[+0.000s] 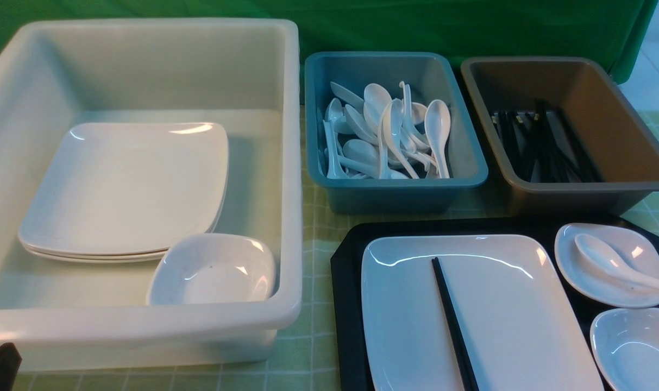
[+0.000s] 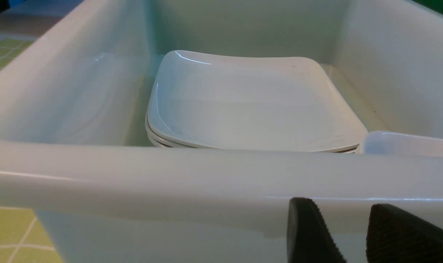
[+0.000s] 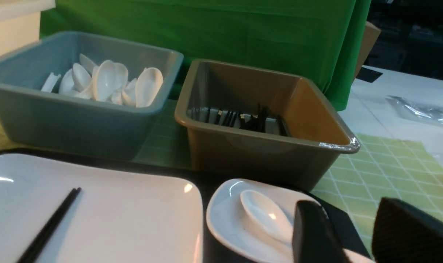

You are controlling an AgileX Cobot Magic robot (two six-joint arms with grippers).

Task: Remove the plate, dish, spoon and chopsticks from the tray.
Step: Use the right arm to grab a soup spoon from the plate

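**Nothing lifted off the tray yet**

The plate [image 1: 503,293], with the chopsticks [image 1: 454,326] laid across it, is seen on the tray [image 1: 345,271]. The spoon [image 1: 612,263] is lying in a dish [image 1: 639,247] beside the plate. The right pincer [image 3: 349,219] is held open and empty near the spoon. The left pincer [image 2: 343,219] is open too, by the white tub [image 1: 291,163]. The spoon will likely be picked first. Its handle is partly hidden, so a careful, low pinch is called for.

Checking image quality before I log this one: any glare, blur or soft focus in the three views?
Front view: sharp enough, glare streaks on the plate; left wrist view: left pincer dark against the pale tub; right wrist view: right pincer out of focus, chopsticks blurred.
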